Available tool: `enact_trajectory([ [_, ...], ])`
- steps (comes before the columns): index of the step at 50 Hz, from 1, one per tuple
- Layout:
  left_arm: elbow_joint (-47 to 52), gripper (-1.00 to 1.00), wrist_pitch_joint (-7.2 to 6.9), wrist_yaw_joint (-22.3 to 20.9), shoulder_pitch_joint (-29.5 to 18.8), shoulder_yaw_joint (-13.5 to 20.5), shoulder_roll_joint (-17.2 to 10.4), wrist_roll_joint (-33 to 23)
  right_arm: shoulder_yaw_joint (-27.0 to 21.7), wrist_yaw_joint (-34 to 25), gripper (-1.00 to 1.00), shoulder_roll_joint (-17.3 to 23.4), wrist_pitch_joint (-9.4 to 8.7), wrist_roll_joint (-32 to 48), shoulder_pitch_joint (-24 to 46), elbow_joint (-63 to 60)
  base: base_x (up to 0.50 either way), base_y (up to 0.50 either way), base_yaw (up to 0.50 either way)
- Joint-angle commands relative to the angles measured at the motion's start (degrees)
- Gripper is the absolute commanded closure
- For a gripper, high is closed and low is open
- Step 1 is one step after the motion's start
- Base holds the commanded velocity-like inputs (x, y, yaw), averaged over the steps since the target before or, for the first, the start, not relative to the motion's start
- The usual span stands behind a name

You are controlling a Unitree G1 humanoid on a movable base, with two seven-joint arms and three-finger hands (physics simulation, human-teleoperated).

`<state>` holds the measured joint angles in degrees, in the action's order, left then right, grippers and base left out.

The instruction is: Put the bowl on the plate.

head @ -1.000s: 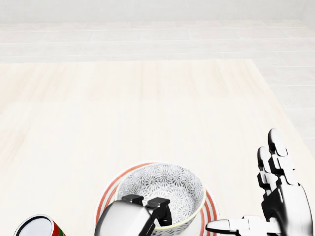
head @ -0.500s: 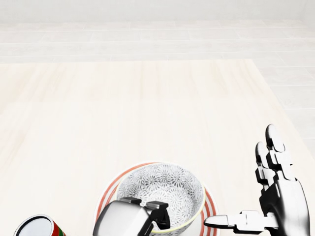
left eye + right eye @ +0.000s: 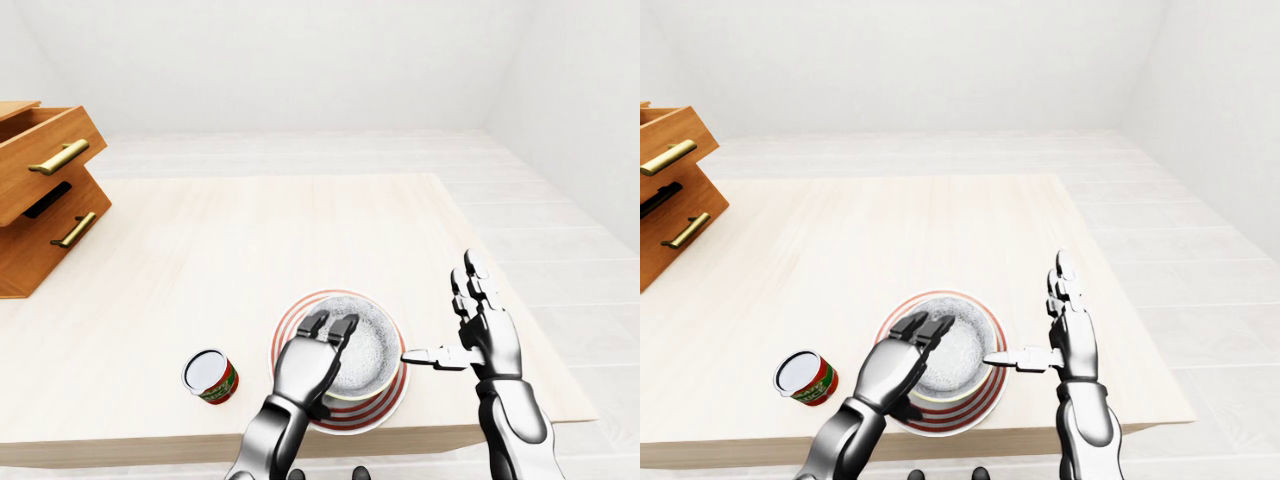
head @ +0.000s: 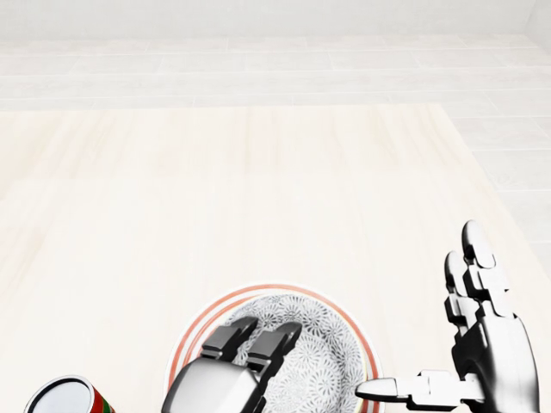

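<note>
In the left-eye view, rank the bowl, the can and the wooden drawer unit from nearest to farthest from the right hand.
1. Bowl, on the striped plate, just left of the right hand.
2. Can, further left, near the table's bottom edge.
3. Wooden drawer unit, far left, at the view's edge.

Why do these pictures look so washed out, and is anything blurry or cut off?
Left-eye view: even, flat light, everything sharp, only a soft shadow beside the can. Head view: pale table nearly blends into the floor; the bottom edge crops the plate, the bowl and the left hand.
</note>
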<state>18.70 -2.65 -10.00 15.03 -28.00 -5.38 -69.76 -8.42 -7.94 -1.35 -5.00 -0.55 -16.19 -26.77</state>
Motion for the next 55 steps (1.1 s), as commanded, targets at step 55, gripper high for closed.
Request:
enact_trajectory([
  [55,25.43,-1.00,-2.35,-16.23,6.05,6.64,-3.45,1.43,0.43,0.42,-1.00,0.83,0.00,-0.07,1.78,-0.09,0.00,0.00,0.00],
])
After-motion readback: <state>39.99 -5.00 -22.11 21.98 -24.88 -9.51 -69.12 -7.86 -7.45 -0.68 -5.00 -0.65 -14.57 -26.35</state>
